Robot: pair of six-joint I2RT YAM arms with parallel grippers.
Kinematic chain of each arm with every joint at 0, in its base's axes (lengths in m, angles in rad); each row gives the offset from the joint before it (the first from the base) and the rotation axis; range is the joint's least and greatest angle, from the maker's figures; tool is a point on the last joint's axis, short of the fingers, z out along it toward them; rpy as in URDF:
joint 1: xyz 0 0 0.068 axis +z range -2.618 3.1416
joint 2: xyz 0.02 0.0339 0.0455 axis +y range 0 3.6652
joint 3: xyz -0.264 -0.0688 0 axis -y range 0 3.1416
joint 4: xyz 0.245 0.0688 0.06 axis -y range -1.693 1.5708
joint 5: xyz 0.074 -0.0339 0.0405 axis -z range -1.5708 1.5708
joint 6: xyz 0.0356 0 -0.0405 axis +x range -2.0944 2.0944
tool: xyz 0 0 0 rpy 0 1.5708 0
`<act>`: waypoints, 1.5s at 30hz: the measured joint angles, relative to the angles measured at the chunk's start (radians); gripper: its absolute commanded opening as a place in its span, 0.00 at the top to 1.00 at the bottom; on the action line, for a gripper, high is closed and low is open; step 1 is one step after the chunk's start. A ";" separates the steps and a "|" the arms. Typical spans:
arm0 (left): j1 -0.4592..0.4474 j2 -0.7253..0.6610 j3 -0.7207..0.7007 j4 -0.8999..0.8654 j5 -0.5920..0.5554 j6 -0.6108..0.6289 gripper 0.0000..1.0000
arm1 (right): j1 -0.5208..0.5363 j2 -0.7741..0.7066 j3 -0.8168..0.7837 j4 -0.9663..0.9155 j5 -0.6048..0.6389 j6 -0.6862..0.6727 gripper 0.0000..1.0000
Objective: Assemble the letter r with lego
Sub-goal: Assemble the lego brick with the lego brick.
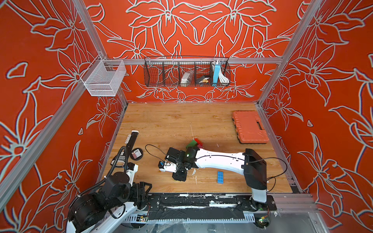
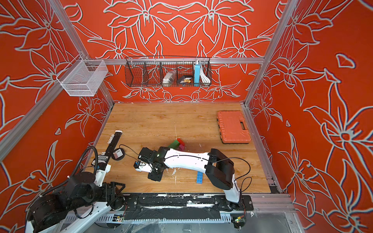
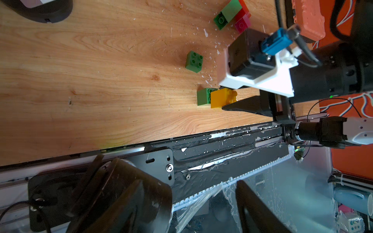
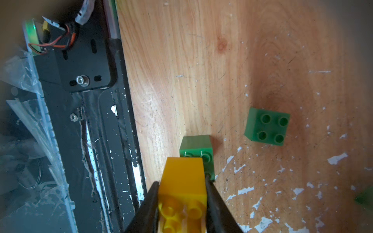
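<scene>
The right gripper [image 4: 181, 182] is clamped on the yellow brick [image 4: 182, 175], a glossy 2x2 cube tipped so its studs face the wrist, held a little above the desk [image 4: 201, 60] near its front edge. The near green brick [image 4: 196, 145] sits to its left, lower down on the desk. The loose green brick [image 4: 266, 127] stands apart, 4 studs up. Farther back a long green piece [image 3: 228, 12], a red brick [image 3: 245, 9] and a pink brick [image 3: 242, 24] lie clustered. The blue brick [image 1: 221, 177], 2x4, lies flat beside the right arm. The left gripper [image 1: 144, 187] is open and empty at the front left.
</scene>
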 measured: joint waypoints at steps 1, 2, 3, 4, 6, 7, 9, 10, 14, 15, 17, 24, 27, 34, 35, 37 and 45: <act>0.000 -0.004 0.000 0.000 0.000 0.002 0.27 | 0.000 0.000 0.006 -0.005 0.008 0.000 1.00; 0.000 -0.006 0.000 0.000 0.000 0.002 0.27 | 0.000 0.001 0.016 -0.011 0.015 -0.001 1.00; 0.000 -0.008 0.000 0.000 0.000 0.003 0.27 | 0.000 0.002 0.025 -0.015 0.021 -0.002 1.00; 0.000 -0.008 0.000 0.000 0.001 0.004 0.27 | 0.000 0.003 0.032 -0.018 0.023 -0.002 1.00; 0.000 -0.008 -0.001 0.000 0.003 0.006 0.28 | 0.000 0.006 0.050 -0.025 0.032 -0.004 1.00; 0.000 -0.008 -0.001 0.000 0.004 0.006 0.28 | 0.000 0.008 0.056 -0.029 0.035 -0.005 1.00; 0.000 -0.008 -0.001 0.000 0.007 0.009 0.28 | 0.002 0.012 0.068 -0.040 0.042 -0.009 1.00; 0.000 -0.008 -0.001 0.000 0.008 0.010 0.28 | 0.002 0.014 0.071 -0.042 0.045 -0.011 1.00; 0.000 -0.008 -0.001 0.000 0.010 0.011 0.28 | 0.007 0.031 0.092 -0.067 0.050 -0.027 1.00; 0.000 -0.009 -0.001 0.000 0.011 0.013 0.28 | 0.008 0.036 0.095 -0.072 0.051 -0.034 1.00; -0.001 -0.011 -0.002 0.000 0.011 0.013 0.28 | 0.011 0.044 0.096 -0.084 0.051 -0.050 1.00; -0.001 -0.016 -0.002 0.000 0.011 0.016 0.28 | 0.013 0.057 0.097 -0.109 0.063 -0.090 1.00; -0.001 -0.016 -0.002 0.000 0.012 0.019 0.28 | 0.013 0.057 0.098 -0.111 0.067 -0.098 1.00; -0.001 -0.016 -0.002 0.000 0.014 0.021 0.29 | 0.016 0.057 0.103 -0.110 0.069 -0.105 1.00; -0.001 -0.016 -0.002 0.000 0.014 0.021 0.28 | 0.017 0.057 0.103 -0.110 0.069 -0.106 1.00; -0.001 -0.016 -0.002 0.000 0.014 0.021 0.29 | 0.018 0.057 0.103 -0.109 0.069 -0.109 1.00; -0.001 -0.016 -0.002 0.000 0.014 0.021 0.29 | 0.024 0.057 0.109 -0.110 0.069 -0.128 1.00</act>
